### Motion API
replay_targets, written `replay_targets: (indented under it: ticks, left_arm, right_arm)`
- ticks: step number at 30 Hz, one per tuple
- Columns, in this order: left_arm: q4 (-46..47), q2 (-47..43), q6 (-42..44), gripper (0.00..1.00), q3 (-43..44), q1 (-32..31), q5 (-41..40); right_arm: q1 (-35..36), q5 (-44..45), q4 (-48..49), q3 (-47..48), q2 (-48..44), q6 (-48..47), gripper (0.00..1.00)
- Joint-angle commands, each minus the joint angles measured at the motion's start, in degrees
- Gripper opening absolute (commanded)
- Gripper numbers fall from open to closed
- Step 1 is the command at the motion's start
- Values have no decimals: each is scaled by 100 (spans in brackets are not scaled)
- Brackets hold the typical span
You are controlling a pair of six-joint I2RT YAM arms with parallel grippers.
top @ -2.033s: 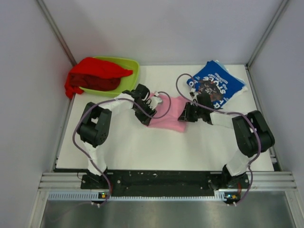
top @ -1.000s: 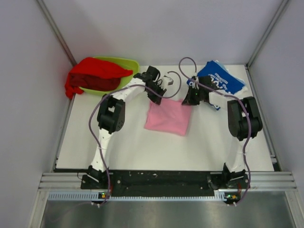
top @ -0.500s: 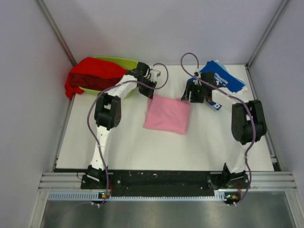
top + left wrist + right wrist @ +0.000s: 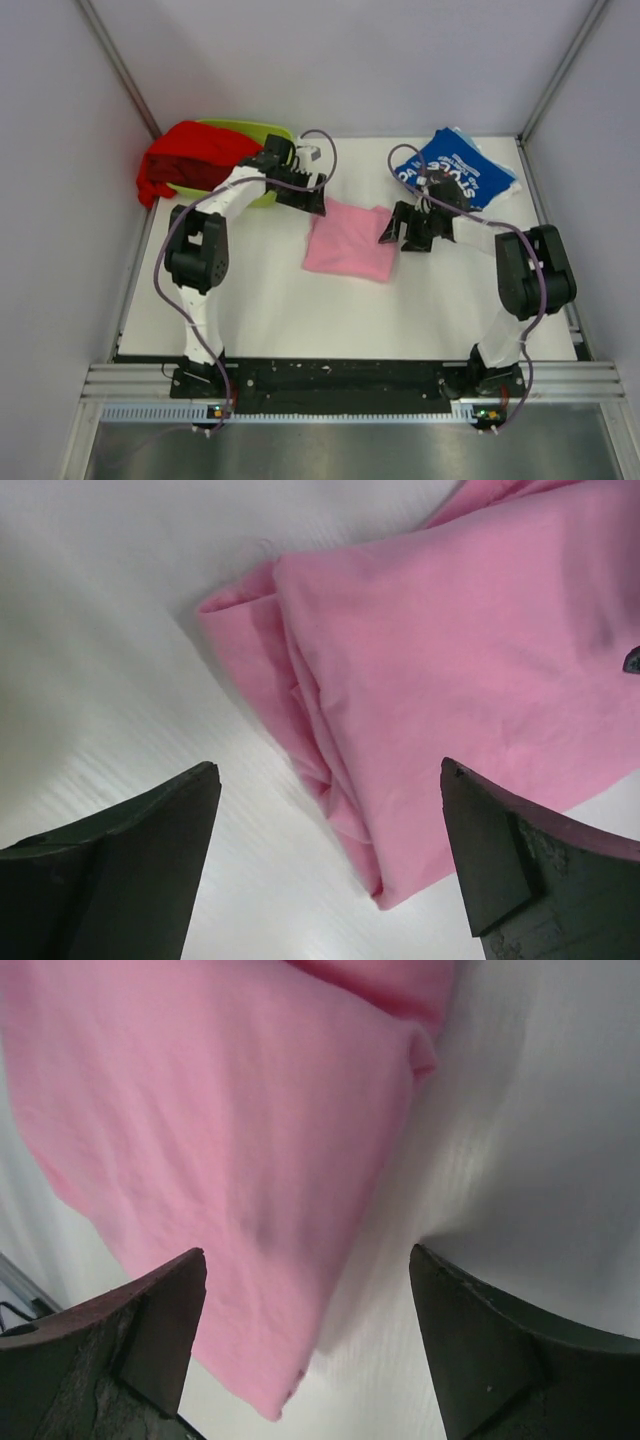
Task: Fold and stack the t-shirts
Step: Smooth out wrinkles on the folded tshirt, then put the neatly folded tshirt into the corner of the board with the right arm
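A folded light pink t-shirt (image 4: 350,243) lies flat at mid-table. My left gripper (image 4: 306,197) hovers open at its far left corner, and the left wrist view shows the folded pink edge (image 4: 450,660) below the wide jaws (image 4: 328,780), which hold nothing. My right gripper (image 4: 398,232) stands open at the shirt's right edge. Its wrist view has pink cloth (image 4: 220,1110) under the left finger and bare table under the right, with nothing gripped (image 4: 308,1255). A folded blue t-shirt (image 4: 467,172) with white lettering lies far right. The red t-shirt (image 4: 196,152) is heaped over the tray.
The lime-green tray (image 4: 277,134) sits at the far left corner, mostly covered by red cloth. Grey walls and metal posts close in the white table (image 4: 260,310) on three sides. Purple cables loop above both wrists.
Both grippers have opened and let go of the pink t-shirt, which now lies folded on the table. The right gripper barely moved; the left rose and moved away from me.
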Motion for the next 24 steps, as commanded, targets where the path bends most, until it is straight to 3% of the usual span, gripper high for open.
replay_targets:
  ticks: [1,5,10,15,18,21,22,24]
  left_arm:
    - [724,140,-597,95,-223,-99,491]
    - [576,570,-580,86,225,-99,351]
    - [241,1045,-623,86,586,-108,104]
    - [233,1396,-773,86,981,-186,613]
    - [259,1502,-843,77,1149,-231,930]
    - [303,1529,-861,56,1158,-213,1132]
    - [303,1520,-852,43,1158,-222,1159]
    - [320,1512,-878,9,1140,-169,1177]
  right_arm:
    - [-54,-110,788,225,305,210,80]
    - [-89,102,884,463,586,210,74]
    - [-168,-3,946,779,1105,324,73]
    - [-98,-469,1280,1078,1553,562,72]
    - [7,-574,1350,1193,1650,588,73]
    - [17,-645,1473,1184,1703,641,73]
    - [17,-645,1500,1201,1721,641,73]
    - [17,-724,1605,1219,1764,684,73]
